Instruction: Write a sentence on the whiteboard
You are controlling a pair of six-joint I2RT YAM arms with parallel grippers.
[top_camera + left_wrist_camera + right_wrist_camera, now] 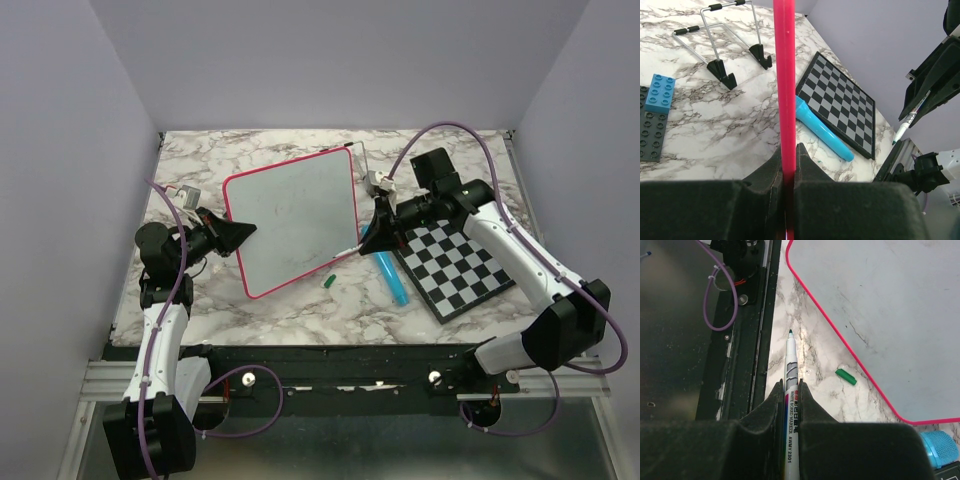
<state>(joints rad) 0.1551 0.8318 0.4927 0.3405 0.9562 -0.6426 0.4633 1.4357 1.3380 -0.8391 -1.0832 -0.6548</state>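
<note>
Left fingers (776, 162) are pinching the whiteboard (290, 220) by its edge; right fingers (774, 399) are gripping an uncapped marker (791, 385).
The left fingers are pressing shut on the pink-red frame, and the board is stretching away from them toward the right fingers. The right fingers are squeezing tight around the marker, its green tip pointing out ahead of them over the bare marble surface (810, 355), just off the board's corner. A small green cap (845, 376) is lying on the marble, just beside the frame. Faint strokes (856, 334) are showing on the white face, too faint to read.
</note>
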